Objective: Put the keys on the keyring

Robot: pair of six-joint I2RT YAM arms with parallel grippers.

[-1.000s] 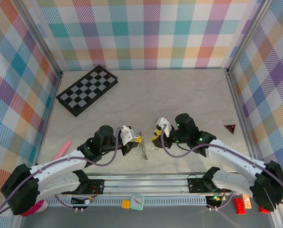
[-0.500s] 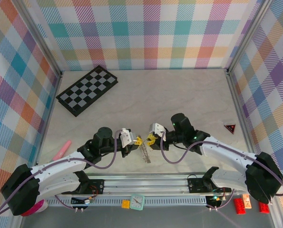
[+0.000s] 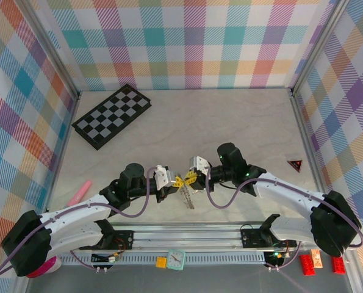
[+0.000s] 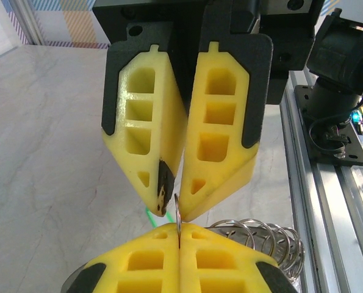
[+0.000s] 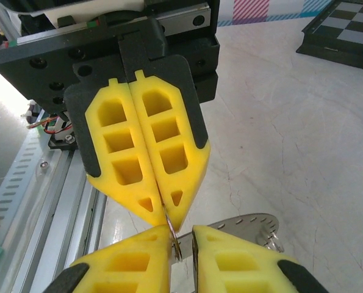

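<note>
My left end effector (image 4: 178, 243) pinches the keyring (image 3: 186, 196); my right end effector (image 5: 181, 247) meets it tip-to-tip, grip unclear; threading the keys looks still undone.

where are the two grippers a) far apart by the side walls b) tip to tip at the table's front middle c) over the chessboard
b: the left gripper and right gripper meet fingertip to fingertip near the front rail, well clear of the chessboard.
</note>
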